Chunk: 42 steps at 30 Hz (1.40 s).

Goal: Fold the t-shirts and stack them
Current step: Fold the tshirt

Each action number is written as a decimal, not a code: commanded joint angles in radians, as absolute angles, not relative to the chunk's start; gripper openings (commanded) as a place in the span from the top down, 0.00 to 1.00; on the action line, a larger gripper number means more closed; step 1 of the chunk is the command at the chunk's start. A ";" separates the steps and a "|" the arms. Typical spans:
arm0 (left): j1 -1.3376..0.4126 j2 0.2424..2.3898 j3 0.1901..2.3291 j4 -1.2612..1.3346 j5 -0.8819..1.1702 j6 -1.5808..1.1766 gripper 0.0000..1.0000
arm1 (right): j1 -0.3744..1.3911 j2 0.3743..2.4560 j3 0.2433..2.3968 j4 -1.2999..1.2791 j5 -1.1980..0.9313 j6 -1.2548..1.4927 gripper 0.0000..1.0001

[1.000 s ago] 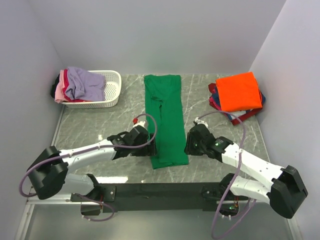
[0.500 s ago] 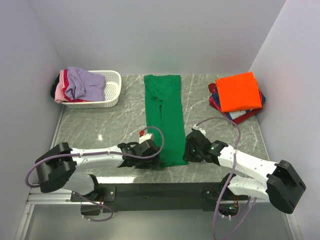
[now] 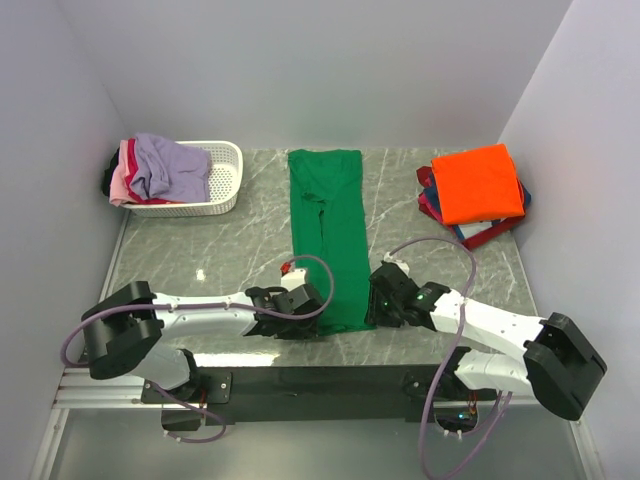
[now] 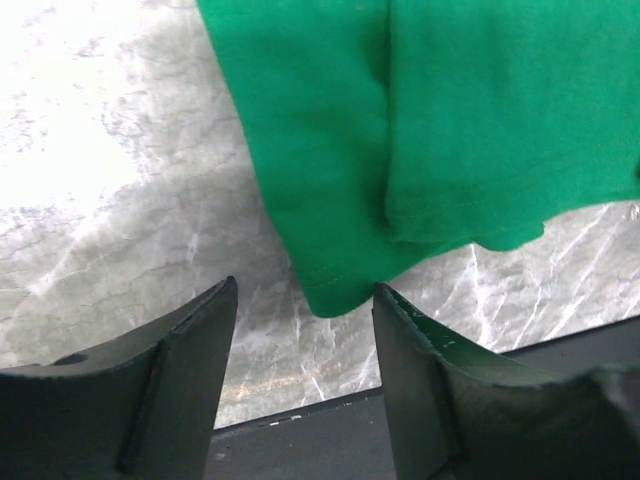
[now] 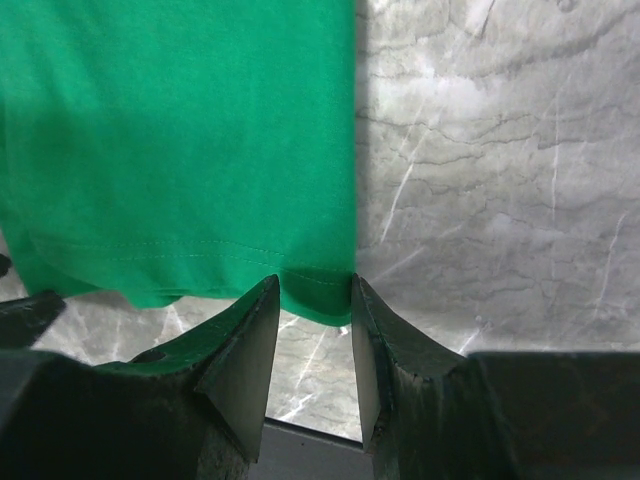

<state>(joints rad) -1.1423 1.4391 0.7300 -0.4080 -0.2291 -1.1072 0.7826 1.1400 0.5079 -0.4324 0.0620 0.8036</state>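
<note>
You've brought both arms down to the near hem of the green t-shirt, which lies long and narrow mid-worktop; left jaws, spread, are narrowing on its left corner; right jaws, part-spread, straddle the right; a pinch looks imminent.

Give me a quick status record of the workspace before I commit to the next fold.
shirt in work: bright green cloth t-shirt, folded into a long strip, flat on the grey marble table
left fingers: apart, straddling the strip's near left corner
right fingers: apart, at the hem's near right corner
finished stack: folded orange t-shirt on top, far right
waiting: crumpled lavender t-shirt atop others in the white slotted plastic basket, far left
</note>
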 commanded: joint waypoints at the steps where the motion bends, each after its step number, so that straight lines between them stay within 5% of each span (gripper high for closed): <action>1: -1.147 1.459 0.747 -0.437 -0.282 -1.132 0.39 | 0.792 1.157 0.497 -0.403 0.066 0.818 0.58; 22: -1.160 1.491 0.715 -0.403 -0.244 -1.127 0.79 | 0.804 1.164 0.486 -0.420 0.069 0.830 0.59; 28: -1.163 1.491 0.687 -0.365 -0.212 -1.115 0.97 | 0.815 1.177 0.488 -0.429 0.071 0.833 0.73; 32: -1.166 1.479 0.680 -0.348 -0.193 -1.088 0.99 | 0.825 1.174 0.502 -0.455 0.071 0.833 0.98; 42: -1.172 1.364 0.612 -0.367 -0.113 -1.083 0.99 | 0.916 1.143 0.557 -0.581 0.075 0.848 1.00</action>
<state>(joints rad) -1.1568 1.3941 0.6441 -0.3141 -0.1627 -1.0859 0.8776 1.1675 0.5205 -0.5159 0.0628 0.8242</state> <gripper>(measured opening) 0.022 0.015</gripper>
